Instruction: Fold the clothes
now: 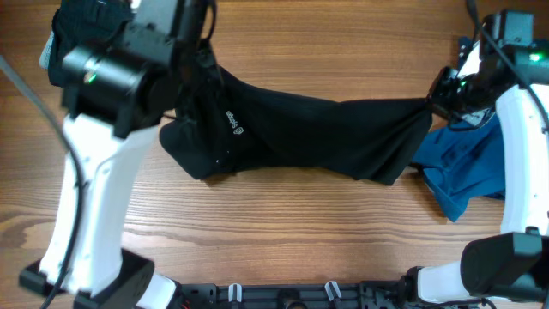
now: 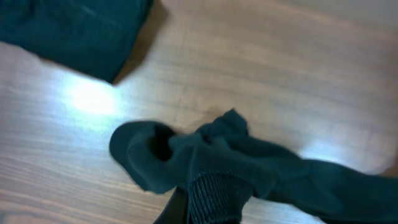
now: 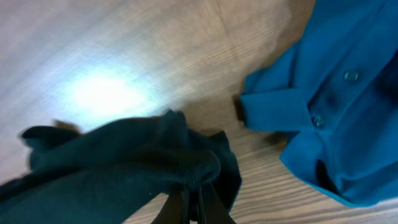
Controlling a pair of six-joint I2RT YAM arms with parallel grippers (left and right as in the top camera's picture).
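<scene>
Bunched black cloth sits right at the fingers in both wrist views. The black garment (image 1: 317, 137) is strung out btwn the two hands, its lower edge sagging toward the table (image 1: 283, 240).

The left gripper (image 2: 200, 211) is closed narrow on one gathered end. The right gripper (image 3: 193, 210) is pinched tight on the other.

It looks like soft, light, limp knit w/ no stiffness, so it'll prob. droop & bunch wherever it's unsupported. Grip seems secure, not slippery. It's better held at corners/hems than mid-panel, w/ even tension.

A small white logo (image 1: 233, 122) sits near the left hand, too small to read. No other writing shows.

A blue shirt (image 3: 336, 93) w/ buttons lies crumpled just beside the right hand. A dark folded piece (image 2: 68, 31) lies to the left of the left hand.
</scene>
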